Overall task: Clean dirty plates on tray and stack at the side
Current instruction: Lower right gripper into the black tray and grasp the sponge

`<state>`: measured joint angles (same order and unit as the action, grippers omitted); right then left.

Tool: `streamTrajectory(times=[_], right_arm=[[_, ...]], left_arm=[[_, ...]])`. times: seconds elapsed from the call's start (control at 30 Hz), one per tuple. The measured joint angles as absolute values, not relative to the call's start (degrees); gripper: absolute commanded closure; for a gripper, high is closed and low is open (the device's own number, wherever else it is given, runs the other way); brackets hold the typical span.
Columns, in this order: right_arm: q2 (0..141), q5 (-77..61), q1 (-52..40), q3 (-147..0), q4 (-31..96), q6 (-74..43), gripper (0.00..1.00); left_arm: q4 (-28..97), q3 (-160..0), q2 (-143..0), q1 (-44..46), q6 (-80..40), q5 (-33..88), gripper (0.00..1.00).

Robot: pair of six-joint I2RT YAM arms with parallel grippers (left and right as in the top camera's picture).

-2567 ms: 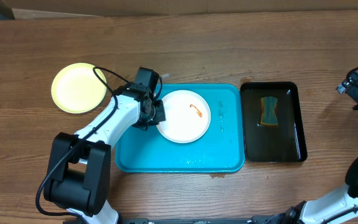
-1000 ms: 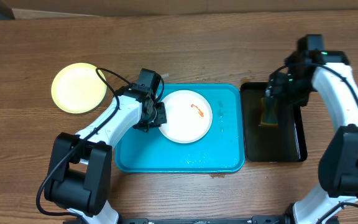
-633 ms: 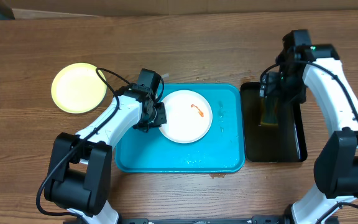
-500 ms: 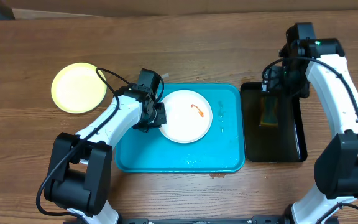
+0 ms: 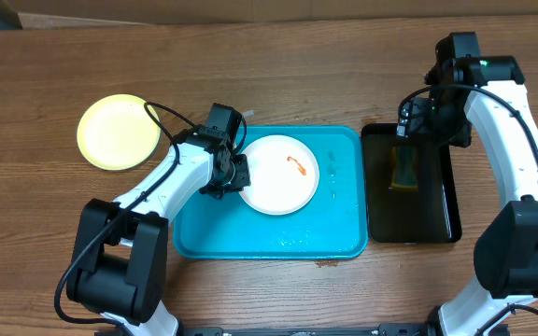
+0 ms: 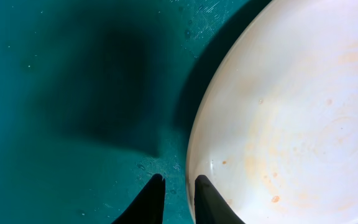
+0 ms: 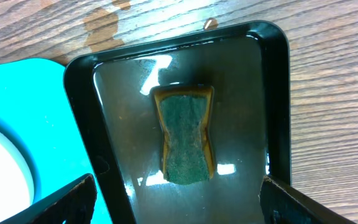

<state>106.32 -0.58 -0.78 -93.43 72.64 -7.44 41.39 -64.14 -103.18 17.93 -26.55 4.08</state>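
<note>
Watch the sponge [image 7: 185,134] pick first. It lies soaked in shallow water in the black tray [image 7: 278,93], and if you come down off-centre or close too lightly, it could slip free or trail water over the desk [image 5: 250,75] as you carry it across. The second risk is at the white plate [image 5: 278,177], which sits in the turquoise tray [image 5: 250,238] toward its upper middle, with an orange-red smear [image 5: 296,165] a little above and right of its centre in the overhead view. Scrubbing pressure from the right could slide or twist the plate out of a hold that catches only its left rim, and the wet tray floor would help it go. The yellow-green plate [image 5: 117,131] lies on the desk well apart to the left, likely the stacking spot. Your left end effector [image 6: 179,200] has its fingers drawn narrow, with the plate's left rim loose between them; a dark shadow beside that edge suggests it is raised slightly. Your right end effector [image 7: 178,205] is spread wide, holds nothing, touches nothing, and hangs above the sponge.
</note>
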Motion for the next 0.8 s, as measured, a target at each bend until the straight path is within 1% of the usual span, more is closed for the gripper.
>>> streamTrajectory(times=[0.27,0.43,0.57,0.6,0.7,0.73,0.8], right_arm=[[106.32,-0.6,-0.8,-89.34,68.16,-7.49,0.16],[106.32,-0.58,-1.43,-81.8,62.08,-7.62,0.25],[106.32,-0.58,-2.74,-75.33,55.51,-7.97,0.27],[106.32,-0.58,-2.92,-74.08,54.59,-8.19,0.28],[106.32,-0.6,-3.42,-69.6,51.64,-8.73,0.4],[106.32,-0.62,-3.42,-68.93,51.4,-8.86,0.41],[106.32,-0.43,-3.4,-67.53,51.13,-9.32,0.48]], left_arm=[[41.41,-64.14,-103.18,17.93,-26.55,4.05,0.8],[41.52,-64.14,-103.18,17.93,-26.55,4.08,0.8],[41.23,-64.14,-103.18,18.04,-26.55,4.08,0.79],[41.23,-64.14,-103.18,18.02,-26.52,4.05,0.79],[41.52,-64.14,-103.18,18.02,-26.55,4.08,0.79],[41.6,-64.14,-103.18,18.02,-26.55,4.08,0.79],[41.58,-64.14,-103.18,18.02,-26.55,4.08,0.79]])
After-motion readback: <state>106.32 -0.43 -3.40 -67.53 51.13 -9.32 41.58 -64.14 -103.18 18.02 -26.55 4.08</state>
